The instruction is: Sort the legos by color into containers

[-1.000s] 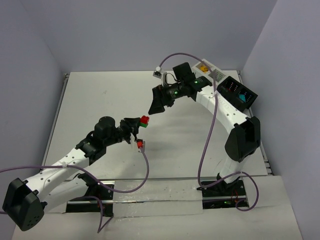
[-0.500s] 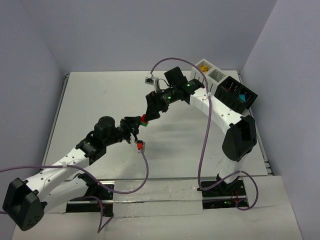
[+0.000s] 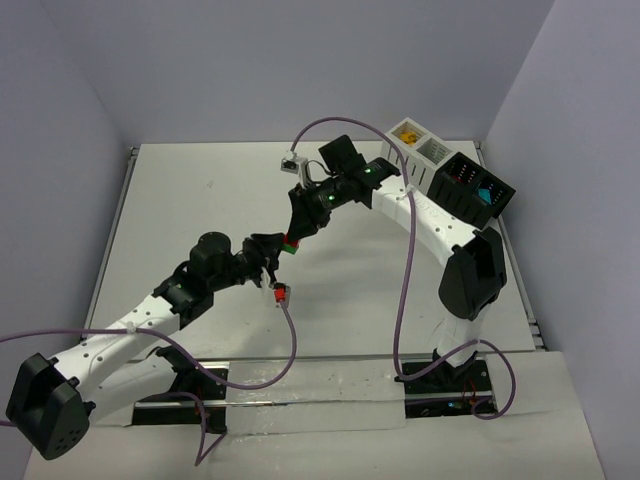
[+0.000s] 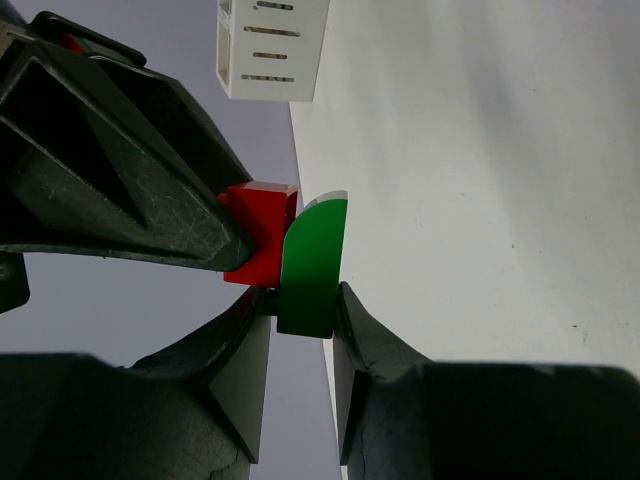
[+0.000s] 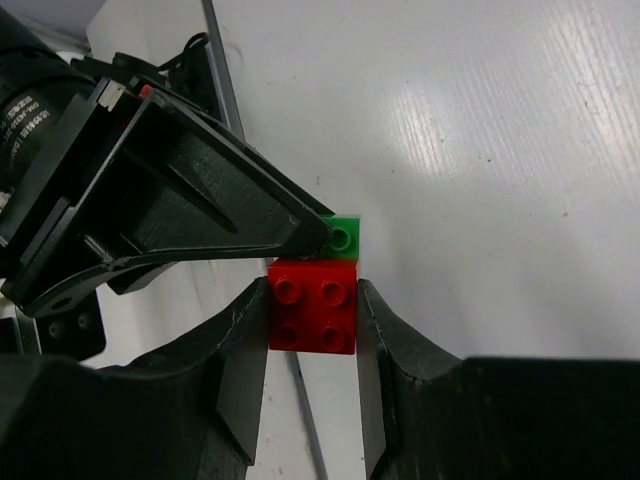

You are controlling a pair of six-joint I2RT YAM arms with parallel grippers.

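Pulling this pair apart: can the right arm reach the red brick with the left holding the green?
Likely yes: the left gripper pinches only the green brick, and the right gripper seems closed on the red brick.

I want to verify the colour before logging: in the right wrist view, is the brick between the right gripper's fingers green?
No, the right gripper grips a red brick; the green brick sits just beyond it.

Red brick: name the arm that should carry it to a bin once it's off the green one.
Right, most likely. The right gripper grips the red brick, and the bins stand at the far right, beside that arm. The left gripper is shut on the green brick.
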